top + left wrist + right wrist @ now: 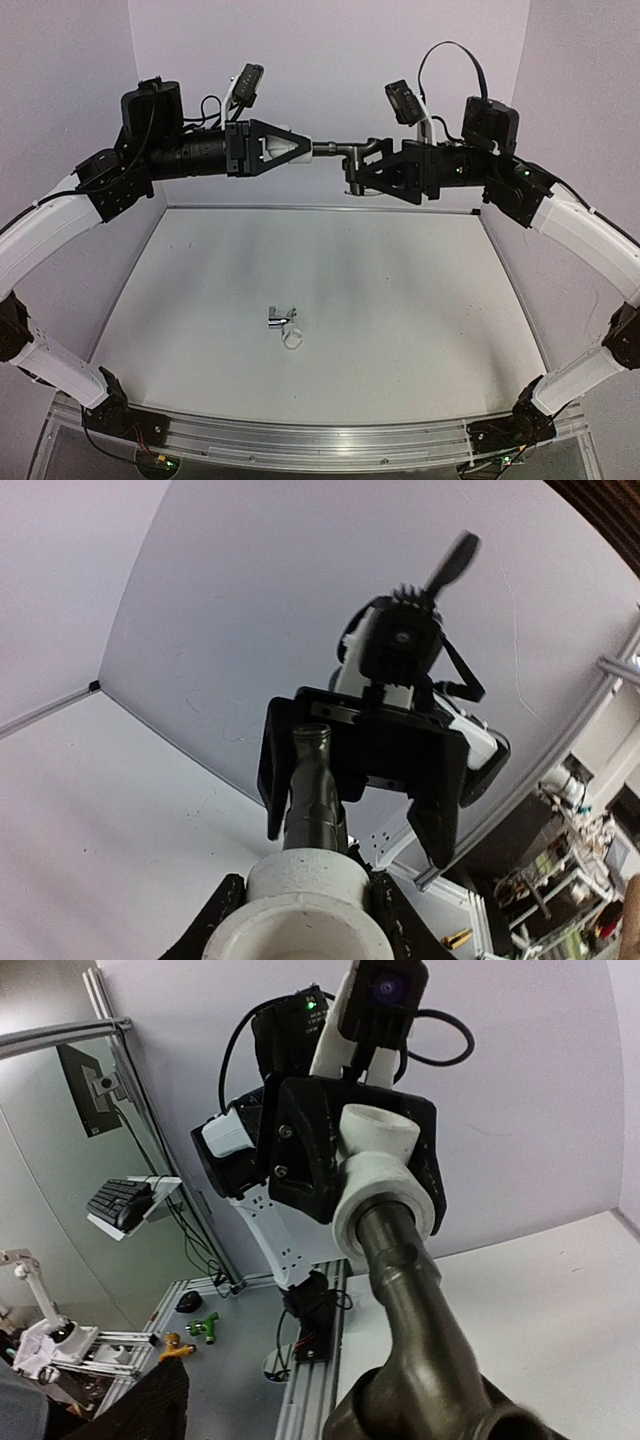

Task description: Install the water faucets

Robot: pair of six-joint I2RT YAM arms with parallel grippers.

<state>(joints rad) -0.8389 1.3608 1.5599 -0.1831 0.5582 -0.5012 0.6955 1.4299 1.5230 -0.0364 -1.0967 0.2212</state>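
Left fingers clamped, right fingers spread, facing tip-to-tip, raised.

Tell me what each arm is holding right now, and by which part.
Left gripper: jaws clamp the white elbow fitting by its body. Right gripper: jaws open around the black faucet, holding nothing.

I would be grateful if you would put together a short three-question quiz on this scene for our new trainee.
1. True or false: the chrome faucet lies on the table.
2. The left gripper holds: A, a white pipe elbow; B, a screwdriver; C, nothing.
3. Fill in: the right gripper is ____ around the black faucet.
Key: 1 true; 2 A; 3 open.
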